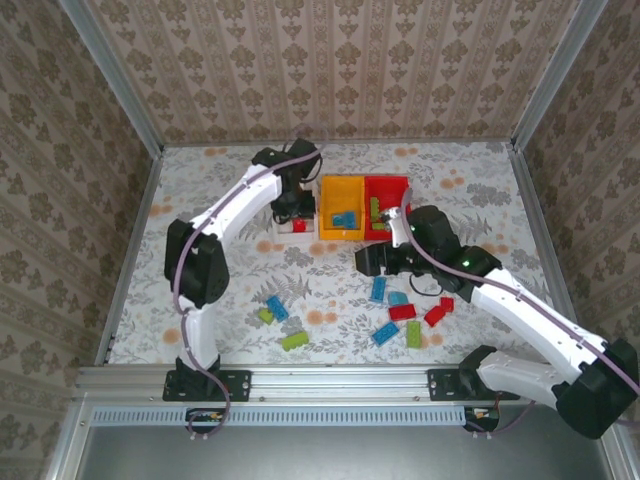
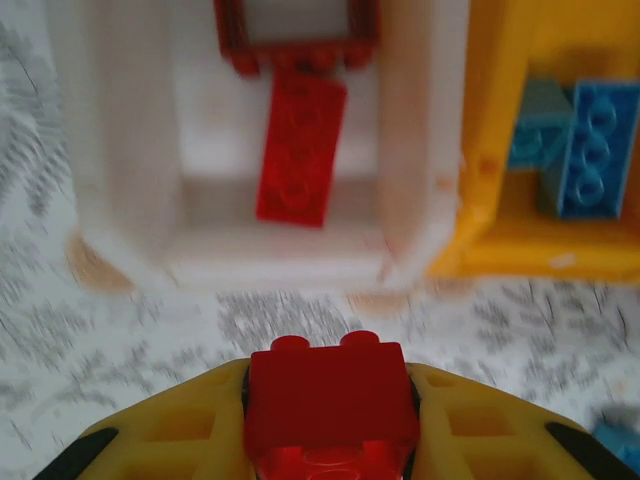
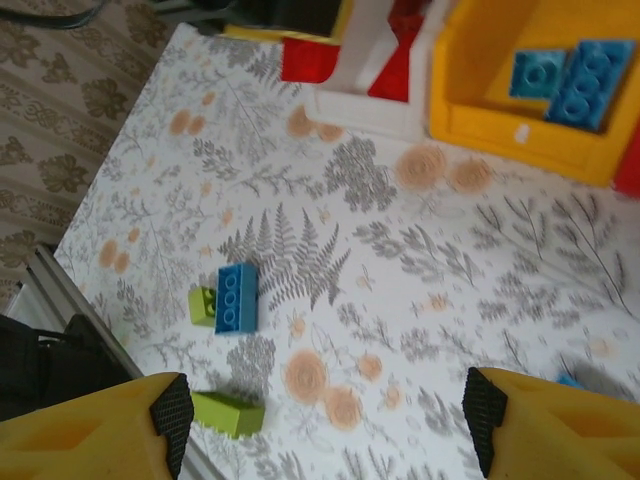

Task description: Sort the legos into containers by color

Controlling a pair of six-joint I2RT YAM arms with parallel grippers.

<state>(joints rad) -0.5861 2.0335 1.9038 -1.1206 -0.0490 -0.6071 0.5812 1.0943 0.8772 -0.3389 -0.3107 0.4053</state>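
Red lego (image 2: 330,405) sits clamped between my left fingers (image 2: 480,425), at six o'clock in the left wrist view, its studs facing twelve. Dead ahead at twelve lies the white bin (image 2: 130,200), which holds a red brick (image 2: 300,150) whose long axis runs roughly twelve to six. My lego hangs over the surface (image 2: 130,330), short of the bin's near wall, so I judge it must go forward before I let go. The yellow bin (image 2: 500,220) with blue bricks (image 2: 590,150) stands just beside it at three o'clock. My right fingers (image 3: 90,435) are spread wide and empty above the loose legos (image 1: 402,312); my left arm is nearer the white bin.
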